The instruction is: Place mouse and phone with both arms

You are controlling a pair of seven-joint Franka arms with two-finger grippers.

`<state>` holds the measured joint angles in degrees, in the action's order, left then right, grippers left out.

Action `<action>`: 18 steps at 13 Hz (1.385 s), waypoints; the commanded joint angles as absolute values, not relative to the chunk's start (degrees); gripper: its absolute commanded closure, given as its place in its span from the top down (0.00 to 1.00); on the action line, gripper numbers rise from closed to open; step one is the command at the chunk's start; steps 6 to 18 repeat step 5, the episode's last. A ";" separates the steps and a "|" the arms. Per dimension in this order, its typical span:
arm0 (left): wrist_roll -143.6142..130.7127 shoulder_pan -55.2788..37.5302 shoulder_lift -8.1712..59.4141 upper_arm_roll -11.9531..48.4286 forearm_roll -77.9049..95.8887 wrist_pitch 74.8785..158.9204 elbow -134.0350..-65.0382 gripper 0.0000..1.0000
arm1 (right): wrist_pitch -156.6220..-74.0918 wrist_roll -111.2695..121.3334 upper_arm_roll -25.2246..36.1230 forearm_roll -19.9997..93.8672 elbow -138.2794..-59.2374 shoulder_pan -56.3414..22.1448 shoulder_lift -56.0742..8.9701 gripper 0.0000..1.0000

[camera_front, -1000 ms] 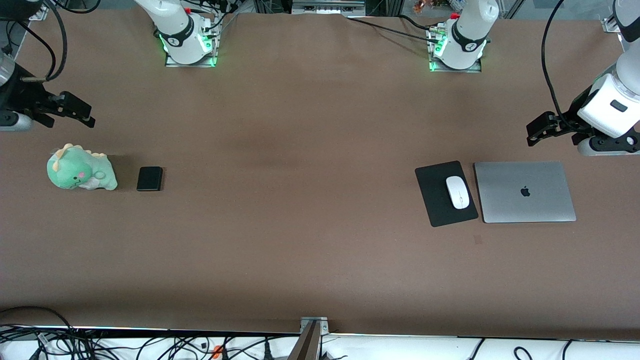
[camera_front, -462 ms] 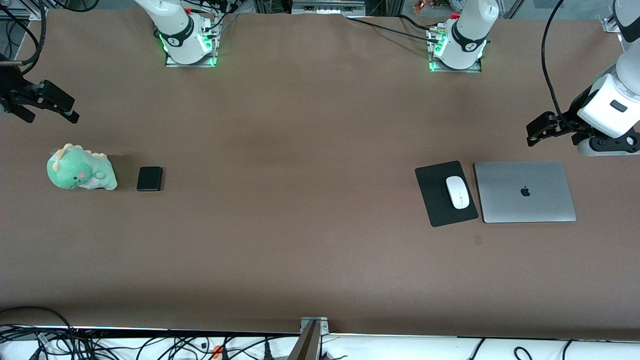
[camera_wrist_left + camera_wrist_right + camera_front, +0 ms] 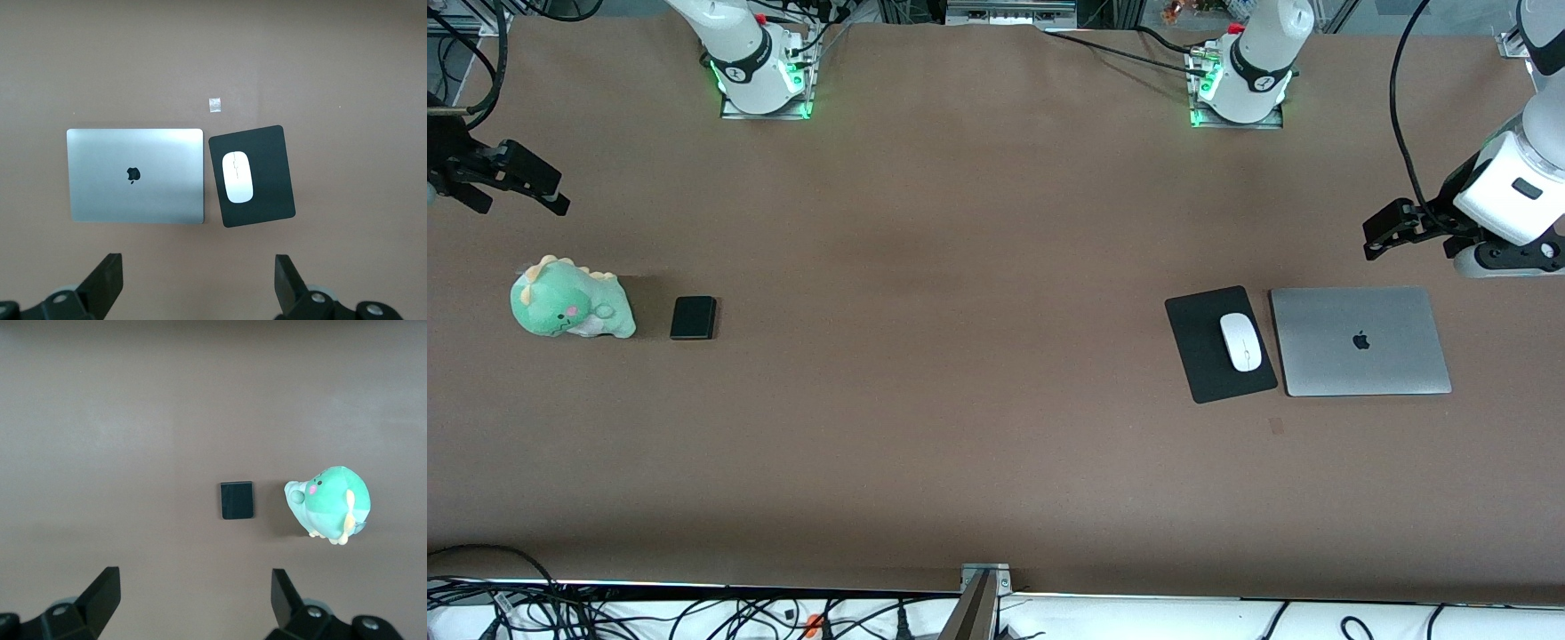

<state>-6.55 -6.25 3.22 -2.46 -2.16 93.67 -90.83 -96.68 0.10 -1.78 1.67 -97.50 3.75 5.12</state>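
The right gripper (image 3: 525, 182) is hanging with jaws spread wide and empty over bare table near the green plush dinosaur (image 3: 569, 309), while the phone (image 3: 693, 317) is lying flat just beside that dinosaur (toward the left arm's end). Well apart from the dinosaur, the mouse (image 3: 1240, 341) is resting on the black mouse pad (image 3: 1199, 356) beside the closed laptop (image 3: 1359, 340), and the left gripper (image 3: 1392, 233) is hovering released near the laptop.
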 commanded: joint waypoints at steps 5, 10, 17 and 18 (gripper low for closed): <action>-6.59 -6.50 3.87 -2.20 -1.93 92.29 -88.95 1.00 | -94.04 -0.79 -1.67 2.29 -96.06 3.60 4.40 1.00; -6.59 -6.50 3.87 -2.20 -1.93 92.29 -88.95 1.00 | -94.04 -0.79 -1.67 2.29 -96.06 3.60 4.40 1.00; -6.59 -6.50 3.87 -2.20 -1.93 92.29 -88.95 1.00 | -94.04 -0.79 -1.67 2.29 -96.06 3.60 4.40 1.00; -6.59 -6.50 3.87 -2.20 -1.93 92.29 -88.95 1.00 | -94.04 -0.79 -1.67 2.29 -96.06 3.60 4.40 1.00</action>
